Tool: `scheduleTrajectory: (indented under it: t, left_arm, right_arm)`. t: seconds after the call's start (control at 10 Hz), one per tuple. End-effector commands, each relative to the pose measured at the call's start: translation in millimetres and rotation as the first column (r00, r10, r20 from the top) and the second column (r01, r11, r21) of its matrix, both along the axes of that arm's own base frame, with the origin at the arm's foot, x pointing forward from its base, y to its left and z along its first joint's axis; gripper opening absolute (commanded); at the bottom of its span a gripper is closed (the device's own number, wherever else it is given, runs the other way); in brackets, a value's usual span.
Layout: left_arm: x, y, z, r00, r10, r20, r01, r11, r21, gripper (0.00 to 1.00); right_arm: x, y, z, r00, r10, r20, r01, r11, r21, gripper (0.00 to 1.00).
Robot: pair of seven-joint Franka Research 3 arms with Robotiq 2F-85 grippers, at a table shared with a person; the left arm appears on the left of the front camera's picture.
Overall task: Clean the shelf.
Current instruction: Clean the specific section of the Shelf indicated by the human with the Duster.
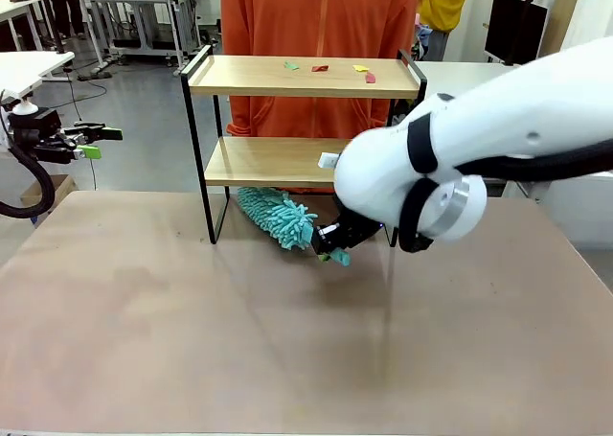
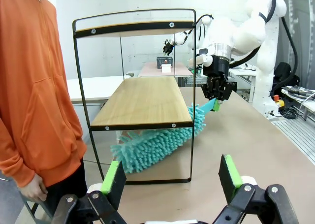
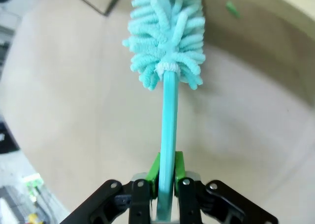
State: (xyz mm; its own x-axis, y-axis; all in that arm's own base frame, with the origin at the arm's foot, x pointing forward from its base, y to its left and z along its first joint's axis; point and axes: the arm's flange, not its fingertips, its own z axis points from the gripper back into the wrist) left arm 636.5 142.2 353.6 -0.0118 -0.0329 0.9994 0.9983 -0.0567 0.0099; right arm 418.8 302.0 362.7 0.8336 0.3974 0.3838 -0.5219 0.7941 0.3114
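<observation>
**Duster tucked under the shelf's lower board**

On the far side of the counter (image 1: 287, 340), the shelf (image 1: 302, 77): two light wooden boards in a thin black frame, upright on its legs, directly in front of a person in an orange hoodie (image 1: 316, 14). On the top board, four small scraps in a loose row: a green one (image 1: 291, 66), a red one (image 1: 320, 68), a yellow one (image 1: 360, 68) and a pinkish-red one (image 1: 371, 78) just beside the yellow.

Clamped in the right jaws, the teal handle (image 3: 168, 115) of a fluffy teal duster (image 1: 278, 218), with the green pads (image 3: 155, 167) pressed against both sides of it. Right arm (image 1: 479, 139) in from the right, low over the counter, in front of the shelf's right half. Duster head beneath the lower board, between the shelf's legs, reaching toward the left leg in the front view. Seen from the left wrist, slanting close under the board. Contact with board or counter: cannot tell.

Out to the left of the counter, the left jaws wide apart, nothing between their pads (image 2: 110, 177), well apart from the shelf and facing its end rail. Person's hand (image 2: 34, 189) hanging down near that end of the shelf.
</observation>
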Motion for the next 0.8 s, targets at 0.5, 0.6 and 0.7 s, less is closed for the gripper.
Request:
scheduleTrajectory:
  t: [0.5, 0.6, 0.7]
  left_arm:
    - [-1.6, -1.0, 3.0, 1.000, -0.005, 0.001, 0.005, 1.000, 0.003, 1.00]
    - [-1.6, -1.0, 3.0, 1.000, -0.005, 0.001, 0.005, 1.000, 0.003, 1.00]
    - [-1.6, -1.0, 3.0, 1.000, -0.005, 0.001, 0.005, 1.000, 0.003, 1.00]
  right_arm:
    - [-140.7, -154.8, 137.5, 0.992, 0.117, -0.056, -0.121, 0.988, -0.091, 0.13]
    - [-149.7, -159.3, 140.2, 0.987, 0.138, -0.086, -0.147, 0.983, -0.111, 0.13]
    - [-155.9, -164.1, 141.0, 0.980, 0.158, -0.122, -0.175, 0.974, -0.142, 0.13]
